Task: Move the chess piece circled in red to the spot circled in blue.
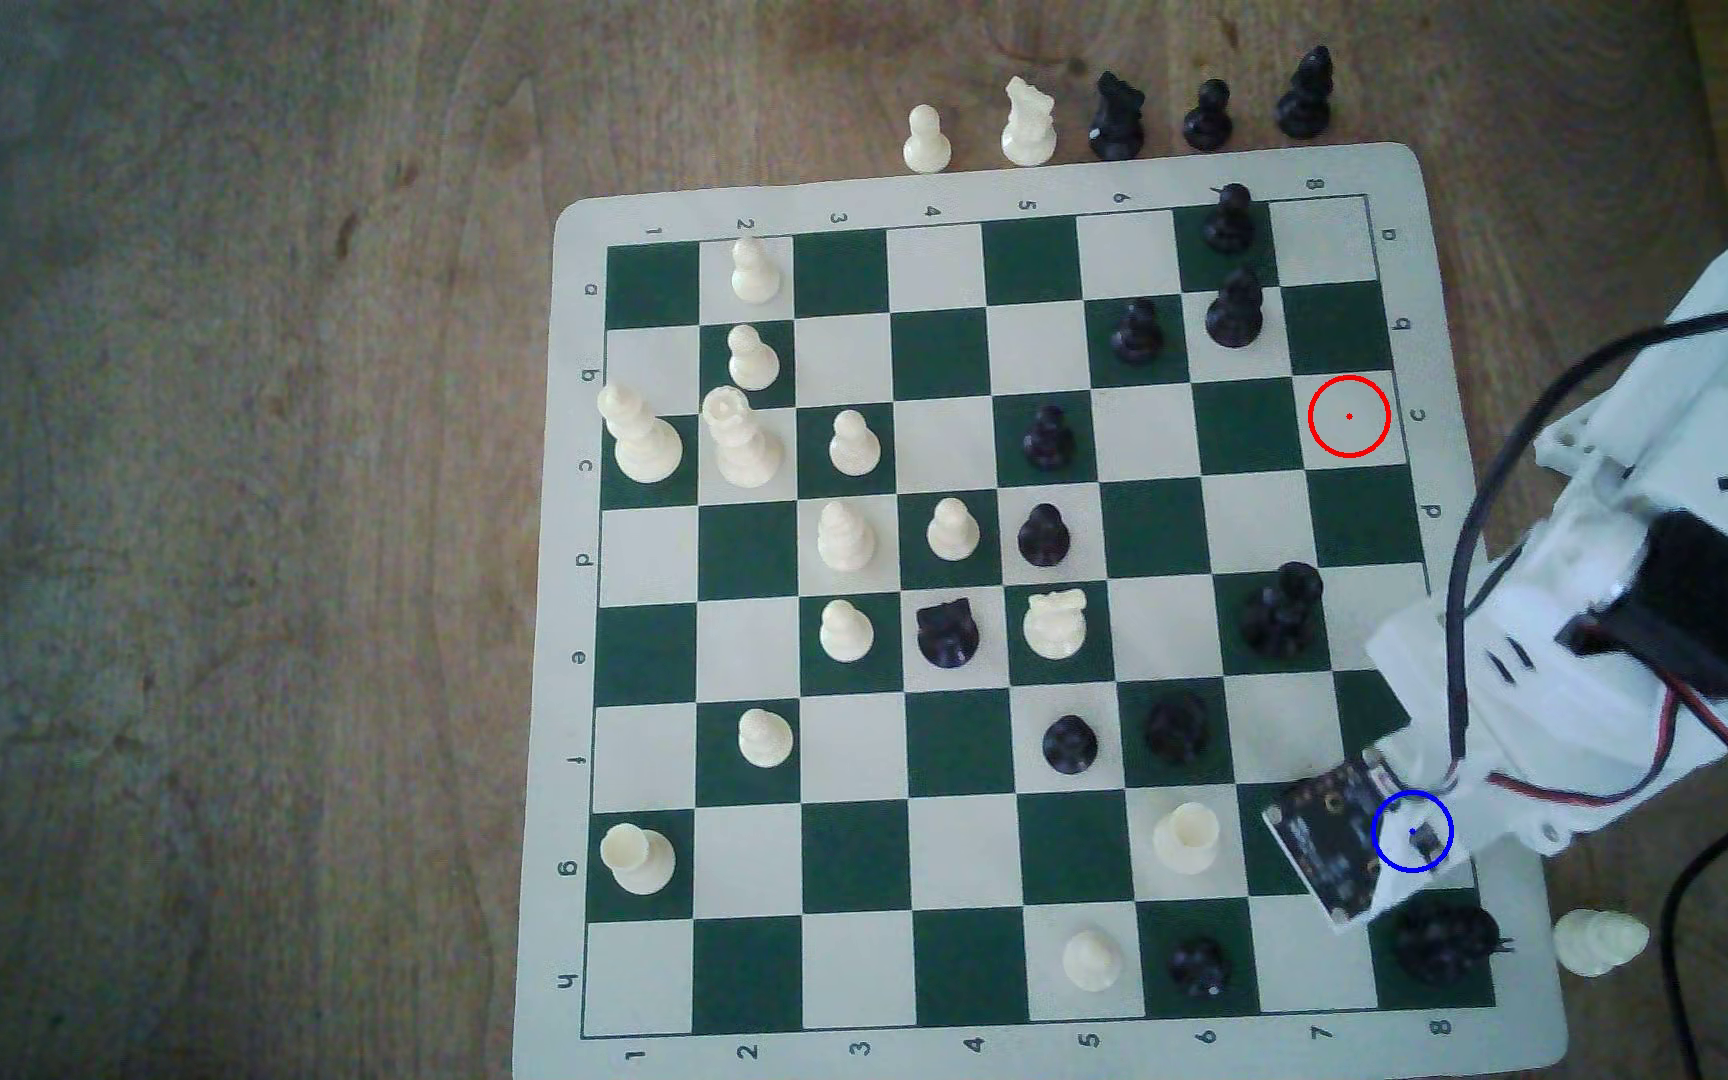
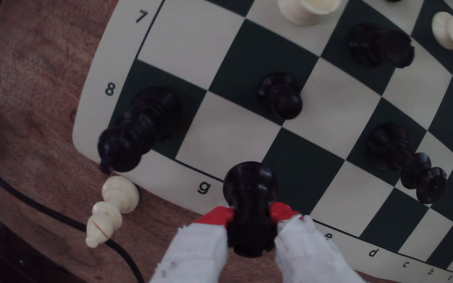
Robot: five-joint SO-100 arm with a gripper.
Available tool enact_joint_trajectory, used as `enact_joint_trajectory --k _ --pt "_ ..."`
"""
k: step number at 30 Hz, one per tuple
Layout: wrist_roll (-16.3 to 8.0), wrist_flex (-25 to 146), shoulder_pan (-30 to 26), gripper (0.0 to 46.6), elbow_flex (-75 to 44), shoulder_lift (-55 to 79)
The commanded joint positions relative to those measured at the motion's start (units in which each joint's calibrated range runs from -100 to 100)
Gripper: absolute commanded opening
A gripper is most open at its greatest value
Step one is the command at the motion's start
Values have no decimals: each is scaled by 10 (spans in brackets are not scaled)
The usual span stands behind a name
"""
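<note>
In the wrist view my gripper (image 2: 251, 215) is shut on the chess piece circled in red (image 2: 250, 185), a black rook-like piece with a wide round base. Its red-tipped fingers (image 2: 218, 215) clamp the tower on both sides. The piece hangs over the board's edge strip next to the letter g, beside the cream square in row 8. In the exterior view the spot circled in blue (image 1: 1413, 831) lies under my arm (image 1: 1618, 644) and its camera board (image 1: 1333, 836). The red ring (image 1: 1348, 415) marks a bare cream square further up the exterior view's right column.
A tall black piece (image 2: 141, 128) stands on the corner square (image 1: 1442, 940) next to the blue ring. A black pawn (image 2: 280, 95) stands just inward. A white piece (image 2: 111, 209) stands on the table off the corner (image 1: 1598, 940). Black cables (image 2: 43, 209) run nearby.
</note>
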Motion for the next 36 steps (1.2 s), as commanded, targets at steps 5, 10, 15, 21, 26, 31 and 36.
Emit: enact_joint_trajectory --k 5,10,15,21,26,31,36 --pt "10 -39 -27 3 -82 59" --pt "16 -54 -20 3 -91 89" --pt "17 -62 -20 3 -92 108" --pt "18 -62 -21 3 -92 121" --pt "18 -68 -23 3 -92 134" --pt "21 -77 -23 3 -99 147" --pt "21 -85 -23 3 -100 161"
